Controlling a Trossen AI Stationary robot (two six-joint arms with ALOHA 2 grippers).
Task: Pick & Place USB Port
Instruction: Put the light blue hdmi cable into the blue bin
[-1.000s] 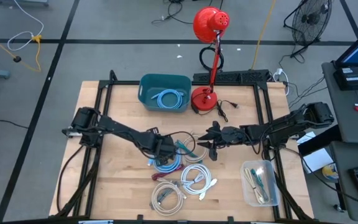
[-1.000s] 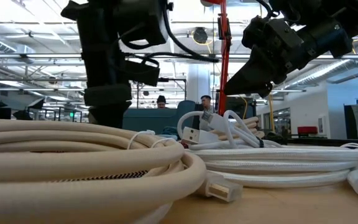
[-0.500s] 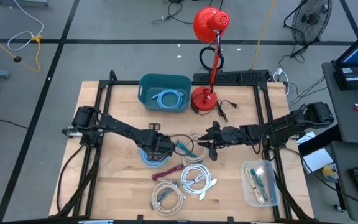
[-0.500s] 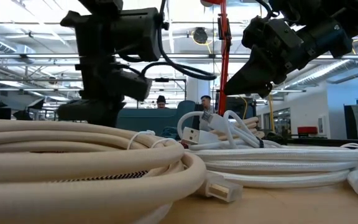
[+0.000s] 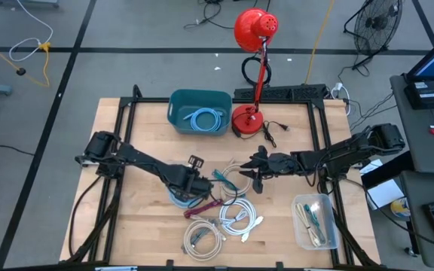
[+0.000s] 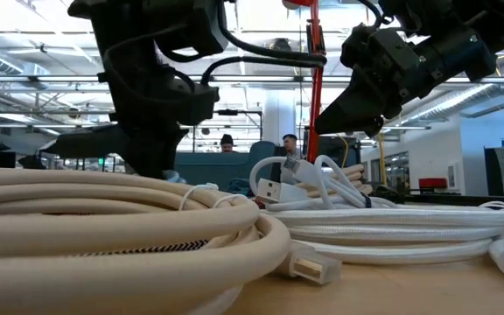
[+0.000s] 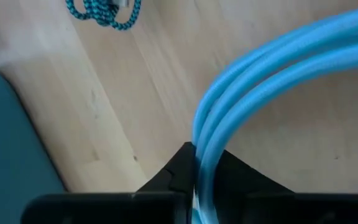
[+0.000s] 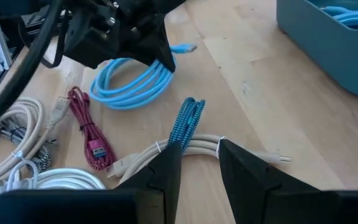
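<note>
High view: since a second ago the left gripper has turned at the wrist, and its fingers, then spread wide, are now clamped on the coiled light-blue USB cable, which is held just above the wooden table. The right gripper has stayed unmoved, hovering part-open and holding nothing over the bundled cream cable. A second blue cable coil is seen inside the teal bin. Small items, too small to tell, lie in the clear tray.
</note>
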